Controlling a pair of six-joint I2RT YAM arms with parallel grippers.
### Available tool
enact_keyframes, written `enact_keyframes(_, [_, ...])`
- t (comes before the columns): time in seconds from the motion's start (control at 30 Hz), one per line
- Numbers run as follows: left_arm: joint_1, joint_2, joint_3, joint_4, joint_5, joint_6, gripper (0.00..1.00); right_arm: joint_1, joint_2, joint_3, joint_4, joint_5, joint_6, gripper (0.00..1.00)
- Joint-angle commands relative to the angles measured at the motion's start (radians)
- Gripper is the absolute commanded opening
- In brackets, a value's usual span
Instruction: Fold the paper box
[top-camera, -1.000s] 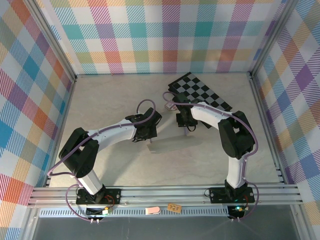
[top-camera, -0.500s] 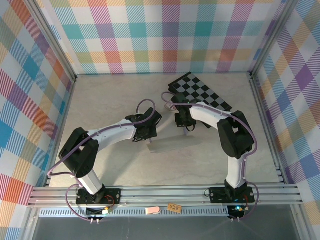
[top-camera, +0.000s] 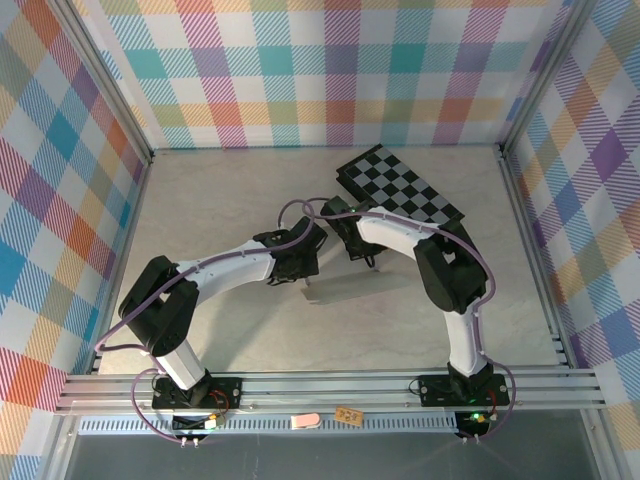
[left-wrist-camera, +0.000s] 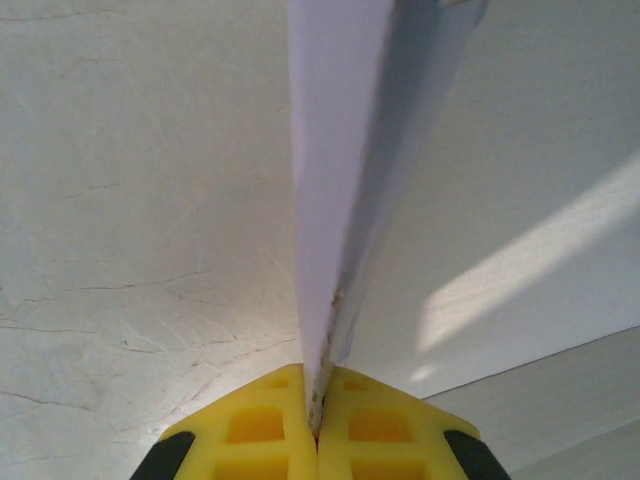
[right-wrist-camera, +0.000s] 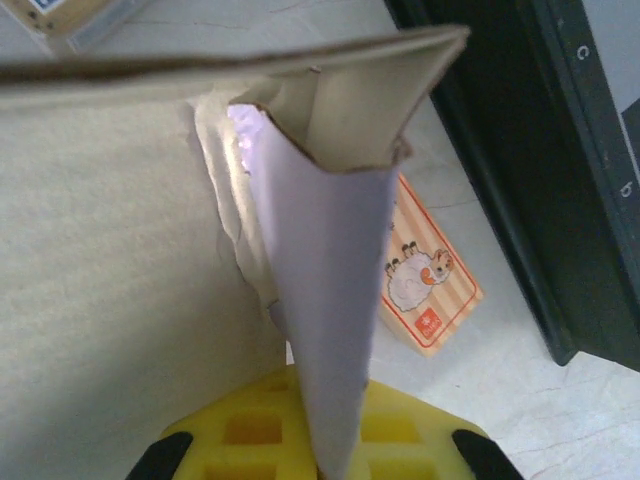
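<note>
The paper box lies mid-table as a pale lavender sheet with raised flaps. My left gripper sits at its left end, and the left wrist view shows it shut on an upright lavender edge of the box, pinched between the yellow fingers. At the box's far side is my right gripper. In the right wrist view it is shut on a lavender flap, with the off-white reverse spreading left.
A black-and-white checkerboard lies at the back right, its black edge close beside the right gripper. A small striped card pack with a sheep lies on the table under the flap. Plaid walls enclose three sides.
The right gripper has closed on the flap, and its wrist and forearm have swung left toward the left gripper. The left gripper stays shut on its edge.
</note>
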Motion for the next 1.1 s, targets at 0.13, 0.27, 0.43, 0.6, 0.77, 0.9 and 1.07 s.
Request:
enact_keyframes(0.13, [0.005,-0.023,-0.006,-0.084,-0.073,0.005,0.00,-0.027,0.037,-0.037,-0.041,0.019,-0.036,0.00])
enact_keyframes(0.27, [0.005,-0.021,-0.006,-0.083,-0.071,0.005,0.00,-0.029,-0.014,-0.052,0.006,-0.090,-0.044,0.16])
enact_keyframes(0.43, [0.004,-0.023,-0.009,-0.081,-0.069,0.004,0.00,-0.056,-0.064,-0.055,0.006,-0.161,-0.035,0.24])
enact_keyframes(0.6, [0.004,-0.017,-0.007,-0.077,-0.067,0.004,0.00,-0.071,-0.104,-0.069,0.028,-0.213,-0.045,0.30])
enact_keyframes(0.77, [0.004,-0.014,-0.002,-0.078,-0.066,0.006,0.00,-0.078,-0.104,-0.076,0.039,-0.277,-0.051,0.33])
enact_keyframes(0.9, [0.004,-0.014,0.000,-0.083,-0.067,0.006,0.00,-0.090,-0.095,-0.100,0.046,-0.296,-0.033,0.30])
enact_keyframes(1.07, [0.005,-0.017,-0.002,-0.084,-0.068,0.006,0.00,-0.090,-0.051,-0.092,-0.026,-0.160,0.002,0.00])
